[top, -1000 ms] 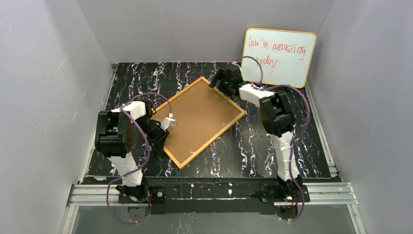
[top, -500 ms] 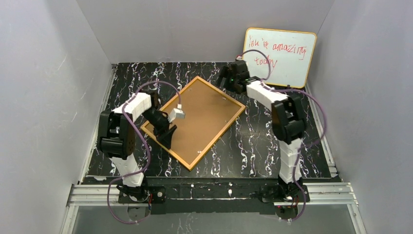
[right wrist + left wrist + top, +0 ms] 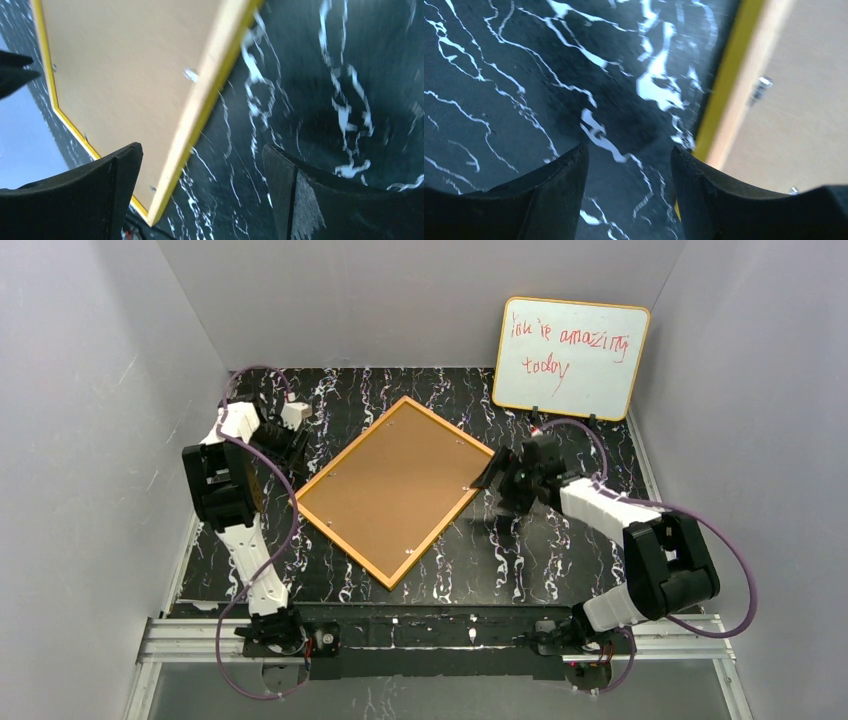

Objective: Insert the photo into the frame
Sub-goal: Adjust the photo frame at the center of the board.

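- Grey walls [image 3: 110,390] box in a black surface [image 3: 560,560] veined with white
- At the far left of it hovers the left tool [image 3: 287,445], jaws partly open and gripping nothing; its wrist view shows only marbled surface between the two dark fingers [image 3: 554,195]
- Just to the right of the left tool lies the frame [image 3: 343,543], flat on the surface, back side up and turned like a diamond; in that wrist view its yellow rim runs past the right-hand finger
- A brown backing board [image 3: 395,485] fills the frame, with small metal tabs [image 3: 465,488] along its edges
- Just off the frame's right corner sits the right tool [image 3: 497,483], jaws wide and holding nothing; seen from its wrist, the frame's edge runs below the gap between the fingers, and whether either finger touches it I cannot tell
- Beyond the right tool and a little to its right, a whiteboard [image 3: 570,358] with red writing stands upright against the back wall
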Controlling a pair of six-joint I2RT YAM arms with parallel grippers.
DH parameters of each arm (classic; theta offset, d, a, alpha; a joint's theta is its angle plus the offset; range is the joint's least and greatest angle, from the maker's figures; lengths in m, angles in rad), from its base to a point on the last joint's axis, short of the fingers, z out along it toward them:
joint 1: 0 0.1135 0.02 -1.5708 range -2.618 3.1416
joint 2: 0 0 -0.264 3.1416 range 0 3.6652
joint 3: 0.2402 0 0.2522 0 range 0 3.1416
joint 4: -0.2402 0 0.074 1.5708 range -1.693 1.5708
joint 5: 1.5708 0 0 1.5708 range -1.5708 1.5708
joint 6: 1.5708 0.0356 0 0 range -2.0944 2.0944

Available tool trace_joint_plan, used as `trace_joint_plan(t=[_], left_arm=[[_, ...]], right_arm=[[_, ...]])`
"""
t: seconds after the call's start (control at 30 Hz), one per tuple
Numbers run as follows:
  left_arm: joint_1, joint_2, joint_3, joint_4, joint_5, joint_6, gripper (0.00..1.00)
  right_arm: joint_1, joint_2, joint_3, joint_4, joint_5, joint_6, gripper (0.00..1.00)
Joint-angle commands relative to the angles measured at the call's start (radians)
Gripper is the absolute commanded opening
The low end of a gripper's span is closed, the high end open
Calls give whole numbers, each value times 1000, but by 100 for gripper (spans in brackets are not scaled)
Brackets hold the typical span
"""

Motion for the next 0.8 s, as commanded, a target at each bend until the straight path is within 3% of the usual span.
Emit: trace_joint_plan(t=[0.0,0.17,0.3,0.53,0.77], left_arm=[[-18,36,-24,133,-119,-124,58],[-18,18,-121,136,-96,-62,57],[-19,-2,-169,21,-3,35,56],[-66,-72,-317,-168,102,232,55],[-138,-166,-413,-259,257,293,53]], right_arm=[[1,-42,-145,206,-154,160,99],[1,60,-147,294,-200,190,99],[1,155,-85,309,-191,176,99],[-34,320,92,291,-180,147,99],[-76,473,341,190,-177,96,99]])
